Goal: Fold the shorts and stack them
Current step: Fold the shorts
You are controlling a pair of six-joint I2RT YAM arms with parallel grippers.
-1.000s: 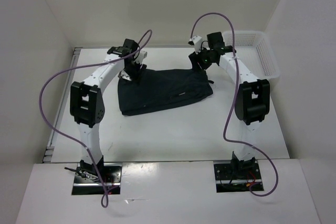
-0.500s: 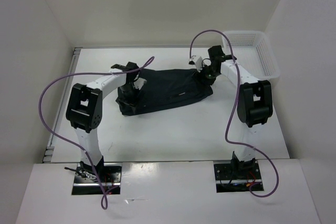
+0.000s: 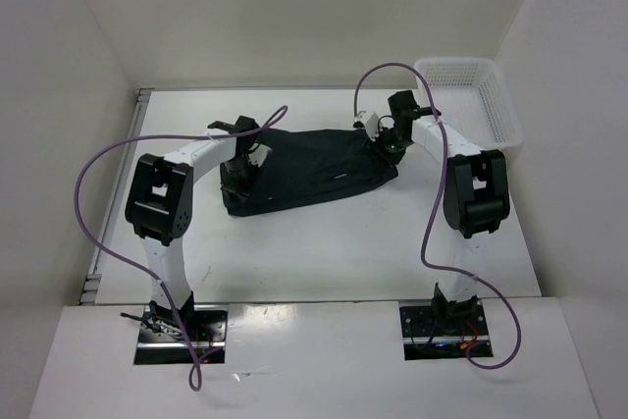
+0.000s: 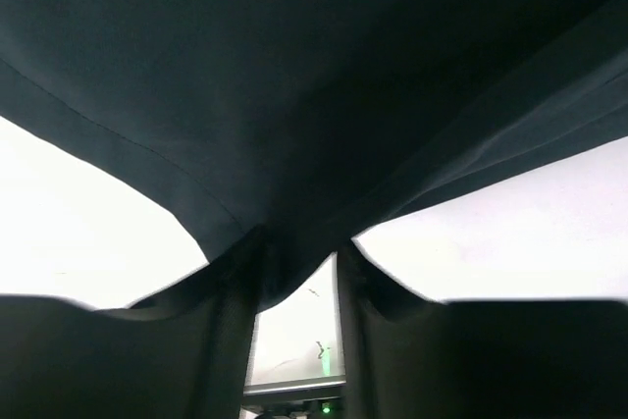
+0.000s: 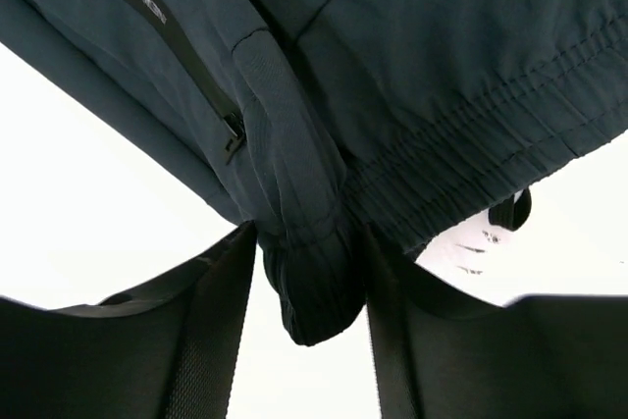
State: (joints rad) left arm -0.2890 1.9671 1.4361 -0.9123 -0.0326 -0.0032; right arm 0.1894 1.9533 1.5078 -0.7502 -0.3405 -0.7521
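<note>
The black shorts (image 3: 312, 168) lie spread flat, slightly askew, in the middle of the table. My left gripper (image 3: 240, 170) is down on their left end. In the left wrist view it (image 4: 297, 264) is closing on a fold of the hem of the shorts (image 4: 314, 76). My right gripper (image 3: 384, 143) is at their right end. In the right wrist view it (image 5: 310, 277) is closing on a bunched part of the elastic waistband of the shorts (image 5: 412, 56), beside a zip pocket (image 5: 201, 66). A drawstring loop (image 5: 512, 213) hangs at the right.
A white mesh basket (image 3: 494, 95) stands at the back right corner, close behind the right arm. White walls close in the table on the left, back and right. Purple cables loop above both arms.
Over the last second both grippers have come down from the far side onto the two ends of the shorts and started closing on the fabric. The shorts have hardly shifted.
</note>
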